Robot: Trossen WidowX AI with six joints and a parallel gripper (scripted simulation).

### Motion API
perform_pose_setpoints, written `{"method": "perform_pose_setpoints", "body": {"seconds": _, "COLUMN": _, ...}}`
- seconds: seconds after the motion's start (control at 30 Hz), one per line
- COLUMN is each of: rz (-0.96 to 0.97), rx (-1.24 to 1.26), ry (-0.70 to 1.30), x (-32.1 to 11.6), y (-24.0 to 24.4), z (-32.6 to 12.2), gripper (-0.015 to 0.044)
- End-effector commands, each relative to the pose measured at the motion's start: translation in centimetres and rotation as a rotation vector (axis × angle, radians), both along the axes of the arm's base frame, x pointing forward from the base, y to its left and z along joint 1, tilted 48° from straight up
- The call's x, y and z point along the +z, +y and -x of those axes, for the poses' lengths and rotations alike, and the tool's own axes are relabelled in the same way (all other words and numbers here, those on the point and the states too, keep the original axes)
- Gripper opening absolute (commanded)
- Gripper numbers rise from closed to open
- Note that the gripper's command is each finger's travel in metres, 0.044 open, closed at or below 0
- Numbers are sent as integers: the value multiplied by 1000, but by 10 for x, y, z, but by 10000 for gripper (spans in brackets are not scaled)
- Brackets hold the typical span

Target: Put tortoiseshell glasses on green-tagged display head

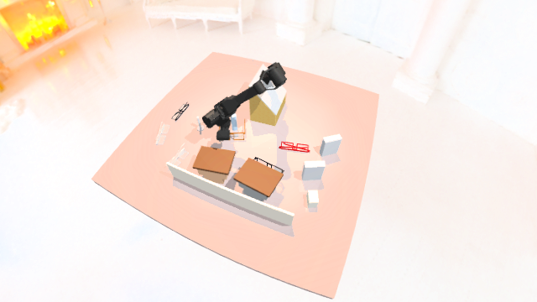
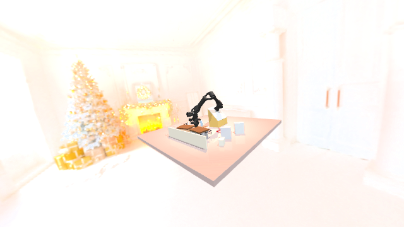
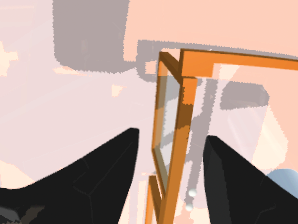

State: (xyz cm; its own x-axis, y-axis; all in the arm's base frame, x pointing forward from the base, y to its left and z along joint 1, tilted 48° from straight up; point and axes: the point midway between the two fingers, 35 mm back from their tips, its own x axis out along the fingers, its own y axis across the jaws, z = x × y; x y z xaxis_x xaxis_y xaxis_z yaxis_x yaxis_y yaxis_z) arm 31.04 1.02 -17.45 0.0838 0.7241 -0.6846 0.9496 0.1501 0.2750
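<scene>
You see the orange-brown frame of the glasses (image 1: 237, 136) (image 3: 188, 107) looking like smooth plastic, with clear, glassy lenses, while the gripper's fingers (image 1: 216, 146) are matt black and look like smooth, hard plastic. You have two brown boards (image 1: 214, 159) (image 2: 199, 130) with a flat, matt, wood-like finish, and a long pale panel (image 1: 231, 194) (image 2: 187, 138) that looks smooth and matt. Your pink tabletop (image 1: 252, 247) (image 2: 214, 164) looks smooth, and the white blocks (image 1: 314, 170) (image 2: 226, 133) look plain and matt, their material unclear.
</scene>
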Motion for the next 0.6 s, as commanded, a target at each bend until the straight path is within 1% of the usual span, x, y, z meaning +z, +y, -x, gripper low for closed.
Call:
{"method": "perform_pose_setpoints", "body": {"seconds": 0.0, "rz": -10, "rx": 9, "ry": 8, "x": -2, "y": 6, "z": 3, "gripper": 140}}
{"method": "perform_pose_setpoints", "body": {"seconds": 0.03, "rz": 0, "rx": 0, "ry": 0, "x": 0, "y": 0, "z": 0, "gripper": 114}}
{"method": "perform_pose_setpoints", "body": {"seconds": 0.17, "rz": 0, "rx": 0, "ry": 0, "x": 0, "y": 0, "z": 0, "gripper": 9}}
{"method": "perform_pose_setpoints", "body": {"seconds": 0.23, "rz": 0, "rx": 0, "ry": 0, "x": 0, "y": 0, "z": 0, "gripper": 0}}
{"method": "perform_pose_setpoints", "body": {"seconds": 0.43, "rz": 0, "rx": 0, "ry": 0, "x": 0, "y": 0, "z": 0, "gripper": 0}}
{"method": "perform_pose_setpoints", "body": {"seconds": 0.57, "rz": 2, "rx": 0, "ry": 1, "x": 7, "y": -8, "z": -1, "gripper": 0}}
